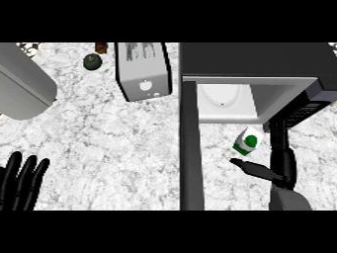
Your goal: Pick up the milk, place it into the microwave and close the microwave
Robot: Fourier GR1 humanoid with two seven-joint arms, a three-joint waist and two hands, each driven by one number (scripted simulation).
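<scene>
One white milk carton with a green round label (248,141) is in play, tilted, sitting just in front of the open mouth of the dark grey box microwave (273,62), below its pale inner cavity (226,101). My black right hand (276,163) is open around the carton, thumb poking out under it and fingers running up its far side; it isn't curled round the carton yet, there's still a gap. The carton is resting on the white-and-grey marbled counter (105,143).

Step in hand, as I read it: bringing my right hand up to the milk to grasp it. Not held yet.

The microwave's dark door (189,148) is swung wide open, edge-on, just left of the carton.

Next move calls for: move the hand left onto the carton, close on it, lift it into the cavity, level the carton, let go, pull out clear of the door, then swing the door shut.

My black left hand (14,180) rests apart at the lower left, fingers straight, holding nothing.
</scene>
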